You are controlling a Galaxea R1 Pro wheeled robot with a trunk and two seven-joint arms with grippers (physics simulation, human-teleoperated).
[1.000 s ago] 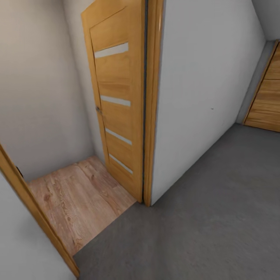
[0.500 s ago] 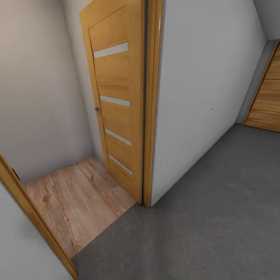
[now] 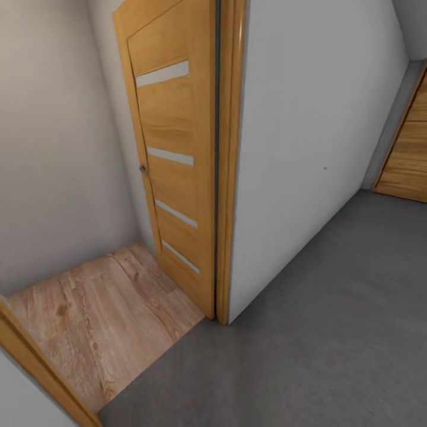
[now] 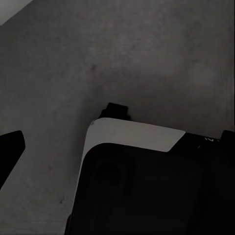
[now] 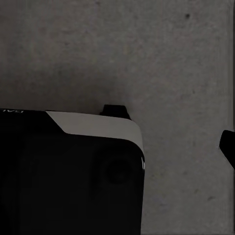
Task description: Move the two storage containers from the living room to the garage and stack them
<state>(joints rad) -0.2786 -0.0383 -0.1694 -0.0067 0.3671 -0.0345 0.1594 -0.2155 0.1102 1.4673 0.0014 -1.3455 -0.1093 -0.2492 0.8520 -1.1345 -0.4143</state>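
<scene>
The two storage containers are out of view. I stand on the garage's dark grey floor (image 3: 332,332), by a doorway onto light wood planks (image 3: 101,320). Both wrist views look down at this grey floor (image 4: 147,54) over my dark base (image 4: 147,191). My left gripper (image 4: 118,144) is open and holds nothing, with one black fingertip (image 4: 10,152) at the frame's edge. My right gripper (image 5: 117,132) is open and empty too, its fingertip (image 5: 229,147) at the opposite edge.
An open wooden door with frosted strips (image 3: 172,160) stands against the doorway's wood frame (image 3: 228,160). A pale grey wall (image 3: 314,130) runs to a wooden-slat door (image 3: 409,154) at the far right. Another frame post (image 3: 41,373) crosses the lower left corner.
The head view has shifted: the lower-left frame post has slid down and left, and more wood floor shows. Nothing in the scene itself has moved.
</scene>
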